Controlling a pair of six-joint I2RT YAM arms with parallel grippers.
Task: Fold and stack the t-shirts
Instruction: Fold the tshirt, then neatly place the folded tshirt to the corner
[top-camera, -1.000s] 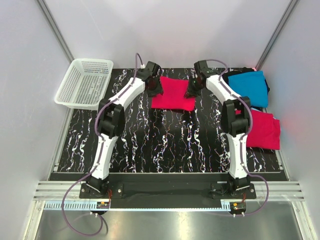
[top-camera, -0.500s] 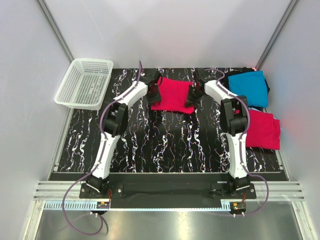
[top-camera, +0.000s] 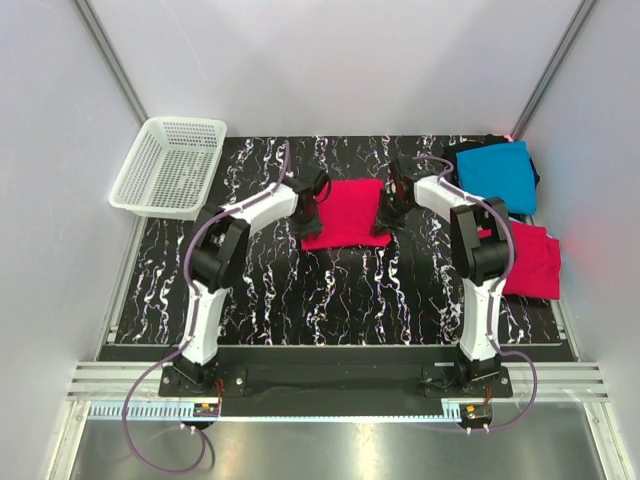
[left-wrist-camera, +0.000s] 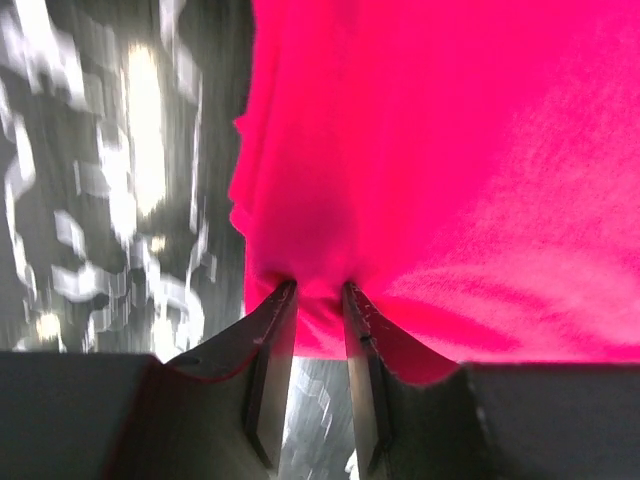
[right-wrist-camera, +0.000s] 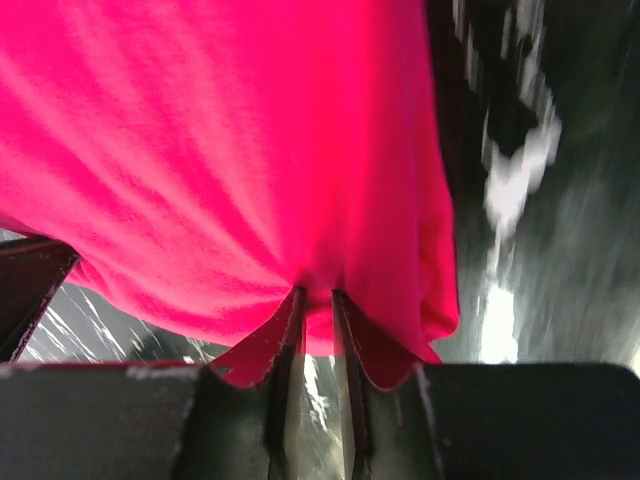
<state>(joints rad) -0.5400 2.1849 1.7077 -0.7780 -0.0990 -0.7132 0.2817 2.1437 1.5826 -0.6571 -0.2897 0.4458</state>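
Seen from above, a folded pinkish-red cloth t-shirt (top-camera: 343, 212) lies right of the white plastic mesh basket (top-camera: 170, 165), with the left gripper (top-camera: 308, 210) at its basket-side edge and the right gripper (top-camera: 385, 215) at its opposite edge. A turquoise-blue cloth t-shirt (top-camera: 497, 175) and a second pinkish-red cloth t-shirt (top-camera: 530, 262) lie farther from the basket. The left wrist view shows narrow fingers (left-wrist-camera: 268, 340) pinching that folded shirt's edge, and the right wrist view shows narrow fingers (right-wrist-camera: 285, 350) nipping a fold of the same cloth.

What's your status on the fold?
Left gripper, right gripper both clamped on red t-shirt, opposite edges. Shirt mid-table, folded rectangle. Nothing blocking seen.
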